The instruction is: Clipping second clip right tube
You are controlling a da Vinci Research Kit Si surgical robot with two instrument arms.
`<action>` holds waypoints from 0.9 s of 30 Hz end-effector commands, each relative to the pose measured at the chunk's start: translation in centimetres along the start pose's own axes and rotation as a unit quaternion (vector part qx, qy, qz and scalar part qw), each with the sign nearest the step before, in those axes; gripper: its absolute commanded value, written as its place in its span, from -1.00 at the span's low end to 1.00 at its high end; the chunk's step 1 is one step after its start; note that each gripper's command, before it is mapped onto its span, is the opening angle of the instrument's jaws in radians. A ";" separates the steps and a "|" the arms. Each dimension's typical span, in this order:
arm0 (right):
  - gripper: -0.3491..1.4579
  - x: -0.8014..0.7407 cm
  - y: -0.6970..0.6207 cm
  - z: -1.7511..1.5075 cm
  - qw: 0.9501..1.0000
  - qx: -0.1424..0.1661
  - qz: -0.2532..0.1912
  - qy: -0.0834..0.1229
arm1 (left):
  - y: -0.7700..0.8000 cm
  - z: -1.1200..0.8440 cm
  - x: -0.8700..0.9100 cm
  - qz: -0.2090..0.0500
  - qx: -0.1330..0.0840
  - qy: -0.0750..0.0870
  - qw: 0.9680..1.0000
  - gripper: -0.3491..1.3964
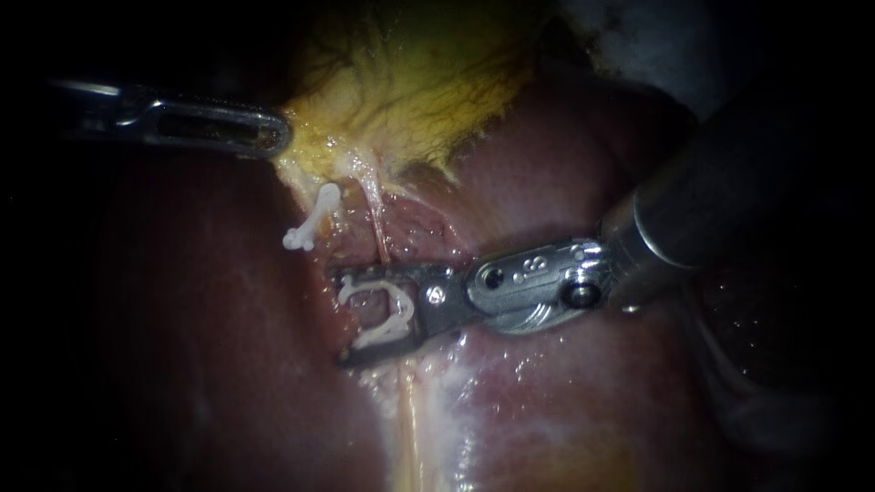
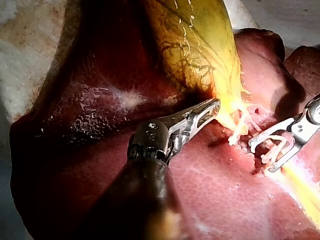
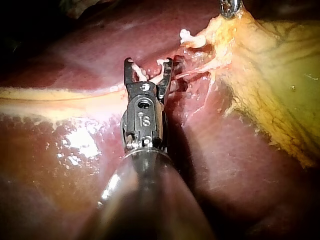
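Note:
My right instrument comes in from the right, its jaws spread wide around a white clip that touches both. A thin pink tube, the right tube, runs down from the gallbladder to the upper jaw; whether it lies inside the clip I cannot tell. To its left another white clip sits closed on a second strand. My left instrument has its jaws shut on the yellow edge of the gallbladder. The right wrist view shows the right instrument and the tube reaching one jaw.
Dark red liver surrounds the site, with a pale yellow band running down from the jaws. In the left wrist view the left instrument lies over the liver, and the right instrument stands just beyond the closed clip.

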 end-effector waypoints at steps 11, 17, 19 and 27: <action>0.00 0.38 0.03 -0.40 0.996 0.078 0.039 0.002 | 0.01 -0.02 0.01 0.000 0.001 0.000 1.000 -1.00; -0.02 0.39 0.06 -0.75 0.986 0.133 0.093 0.040 | 0.01 -0.04 0.01 0.000 0.001 0.001 1.000 -1.00; -0.02 0.33 0.07 -0.82 0.984 0.139 0.107 0.039 | 0.01 -0.04 0.01 0.000 0.001 0.001 1.000 -1.00; -0.03 0.02 0.32 -0.90 0.975 0.146 0.160 0.042 | 0.02 -0.05 0.01 0.000 0.002 0.001 1.000 -1.00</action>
